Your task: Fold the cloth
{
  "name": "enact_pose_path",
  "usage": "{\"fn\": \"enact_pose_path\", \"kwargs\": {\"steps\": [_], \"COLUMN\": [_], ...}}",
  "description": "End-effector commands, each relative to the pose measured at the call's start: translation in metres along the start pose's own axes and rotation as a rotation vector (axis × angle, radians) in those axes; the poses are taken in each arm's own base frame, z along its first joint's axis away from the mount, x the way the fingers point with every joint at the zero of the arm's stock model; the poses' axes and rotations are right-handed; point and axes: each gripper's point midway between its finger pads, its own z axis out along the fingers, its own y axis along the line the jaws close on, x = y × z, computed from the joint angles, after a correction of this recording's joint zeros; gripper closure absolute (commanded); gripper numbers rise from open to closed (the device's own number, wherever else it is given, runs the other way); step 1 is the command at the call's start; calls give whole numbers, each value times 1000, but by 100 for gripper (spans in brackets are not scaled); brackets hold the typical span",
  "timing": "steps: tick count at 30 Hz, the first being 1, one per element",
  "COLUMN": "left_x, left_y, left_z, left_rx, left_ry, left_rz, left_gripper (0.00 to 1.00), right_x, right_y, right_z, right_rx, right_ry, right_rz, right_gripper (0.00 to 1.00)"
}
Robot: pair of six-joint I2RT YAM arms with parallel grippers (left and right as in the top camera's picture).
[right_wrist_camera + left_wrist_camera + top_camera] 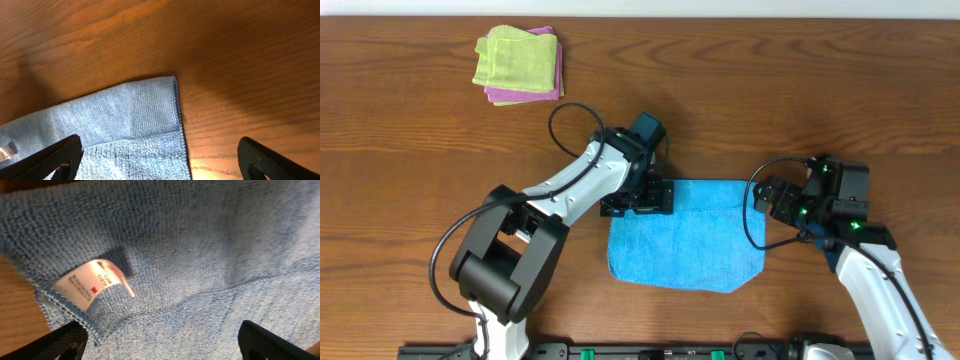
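Observation:
The sky-blue cloth [685, 238] lies folded on the wooden table, its front right corner cut at a slant. My left gripper [638, 198] hangs over its far left corner. In the left wrist view the cloth [200, 255] fills the frame, with a white label [95, 280] at a folded edge, and the left gripper [160, 345] is open, its black fingertips [65, 342] wide apart with nothing held. My right gripper [772, 200] sits at the far right corner. The right wrist view shows that corner of the cloth [135, 115] below the open right gripper [160, 162].
A light green folded cloth [515, 58] lies on a pink one [525, 97] at the far left of the table [820, 80]. Black cables loop by both arms. The arm bases stand at the front edge.

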Motion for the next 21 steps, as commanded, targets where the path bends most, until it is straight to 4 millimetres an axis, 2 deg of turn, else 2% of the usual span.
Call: {"fn": "enact_pose_path", "kwargs": {"steps": [1, 5, 10, 11, 12, 13, 15, 18, 21], "left_x": [4, 5, 5, 4, 4, 4, 3, 2, 2], "left_y": [10, 10, 10, 10, 10, 10, 9, 9, 8], "left_z": [7, 7, 7, 7, 7, 7, 7, 7, 7], "left_rx": [-36, -37, -37, -37, -36, -35, -33, -31, -30], "left_ry": [16, 19, 17, 16, 14, 12, 10, 7, 4], "left_rz": [-23, -46, -82, -84, -87, -99, -118, -117, -116], "left_gripper": [2, 0, 0, 0, 5, 6, 2, 6, 5], "right_x": [-11, -8, 9, 11, 13, 15, 17, 17, 19], "right_y": [1, 14, 9, 8, 6, 5, 9, 12, 12], "right_z": [1, 16, 44, 46, 48, 50, 50, 49, 49], "right_rx": [-9, -130, -220, -218, -215, -215, -238, -259, -261], "right_ry": [-20, 23, 131, 140, 151, 158, 164, 169, 176], "right_rz": [-47, -105, -84, -78, -80, -84, -91, -90, -84], "right_gripper": [1, 1, 14, 15, 17, 19, 20, 40, 46]}}
